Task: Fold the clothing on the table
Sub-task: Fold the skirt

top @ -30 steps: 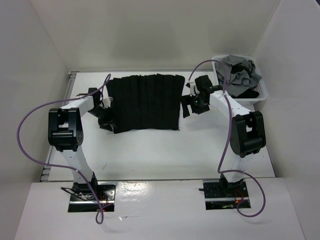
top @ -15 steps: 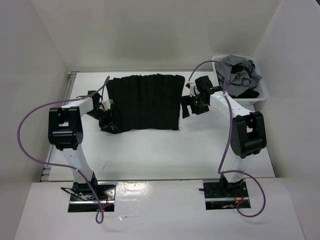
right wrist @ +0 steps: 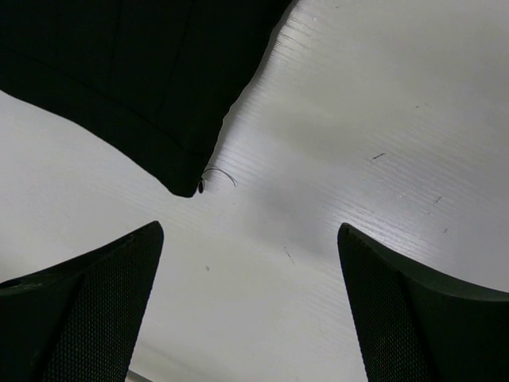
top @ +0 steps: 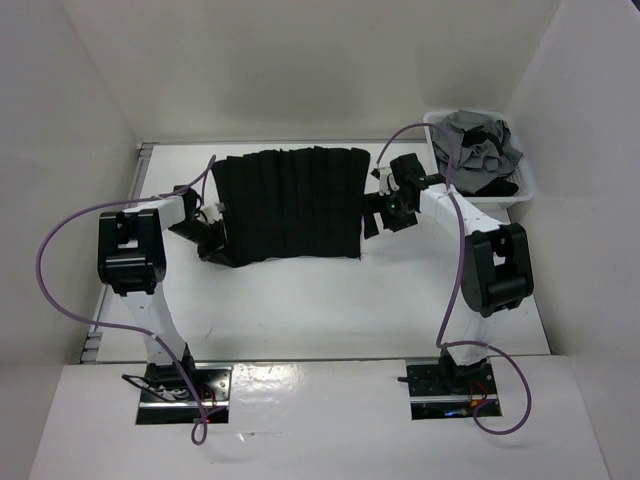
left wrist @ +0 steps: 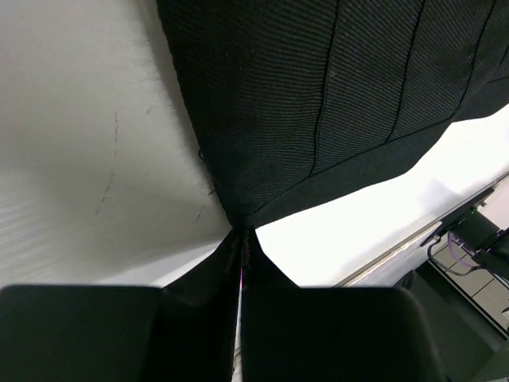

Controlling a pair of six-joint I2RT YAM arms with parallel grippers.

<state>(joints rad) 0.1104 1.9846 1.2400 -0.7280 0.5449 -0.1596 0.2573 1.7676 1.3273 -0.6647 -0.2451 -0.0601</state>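
Note:
The black ribbed clothing [top: 290,205] lies spread flat on the white table [top: 300,300], far wider than either gripper. My left gripper [top: 212,243] sits at its near left corner, jaws shut on that corner of the clothing [left wrist: 334,103]; the fabric bunches to a point where the left gripper [left wrist: 241,239] pinches it. My right gripper [top: 377,214] hovers just off the garment's right edge. In the right wrist view the right gripper [right wrist: 248,232] is open over bare table, and a corner of the clothing [right wrist: 119,72] lies a little beyond the left fingertip, untouched.
A white plastic basket [top: 525,190] at the back right holds a grey garment [top: 475,140] and dark cloth. White walls close in the table on three sides. A metal rail [top: 145,152] runs along the far left edge.
The left gripper has closed on the clothing's near left corner. The right gripper has hardly moved and stays open.

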